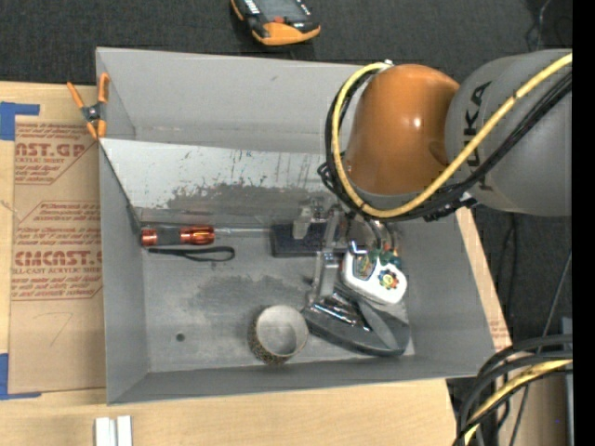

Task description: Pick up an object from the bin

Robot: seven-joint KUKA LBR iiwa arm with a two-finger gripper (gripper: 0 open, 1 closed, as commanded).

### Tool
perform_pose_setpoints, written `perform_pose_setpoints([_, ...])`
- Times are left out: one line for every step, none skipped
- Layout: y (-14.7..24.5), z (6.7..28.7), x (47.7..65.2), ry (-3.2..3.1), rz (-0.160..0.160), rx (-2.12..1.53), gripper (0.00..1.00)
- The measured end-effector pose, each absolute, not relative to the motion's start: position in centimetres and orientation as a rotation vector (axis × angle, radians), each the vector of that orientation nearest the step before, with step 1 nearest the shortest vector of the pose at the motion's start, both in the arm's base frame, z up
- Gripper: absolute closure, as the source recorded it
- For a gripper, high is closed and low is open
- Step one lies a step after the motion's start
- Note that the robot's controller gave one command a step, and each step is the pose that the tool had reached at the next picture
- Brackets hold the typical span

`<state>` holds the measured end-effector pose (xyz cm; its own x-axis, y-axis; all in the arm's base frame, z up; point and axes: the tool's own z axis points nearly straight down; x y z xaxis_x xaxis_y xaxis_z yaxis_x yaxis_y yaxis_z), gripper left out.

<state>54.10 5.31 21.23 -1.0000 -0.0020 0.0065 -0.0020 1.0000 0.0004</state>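
An orange flashlight (177, 237) is seen near the left wall of the bin (186, 314). A tan round cup (279, 331) is set at the front edge, and a dark block (290, 240) lies mid-floor. The gripper (323, 282) is positioned at the left end of a dark grey stapler-like thing (363, 331) towards the front right corner, with a white toy (379, 282) just beside. Whether the grip is open or closed cannot be told.

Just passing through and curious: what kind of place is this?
Probably a robotics lab: a big robot arm reaches into a grey metal bin holding odd loose items, like an orange flashlight and a small cup.
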Motion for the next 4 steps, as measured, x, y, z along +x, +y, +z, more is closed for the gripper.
perform_pose_setpoints([5.3, 21.7, 54.3, -3.144, -0.002, 0.001, 0.0])
perform_pose_setpoints([7.8, 11.1, 50.4, -3.114, -0.002, 0.421, 0.0])
perform_pose_setpoints([10.0, 15.6, 48.4, -3.127, -0.002, 0.42, 0.0])
perform_pose_setpoints([7.9, 11.2, 49.1, -3.102, -0.003, 0.468, 0.0])
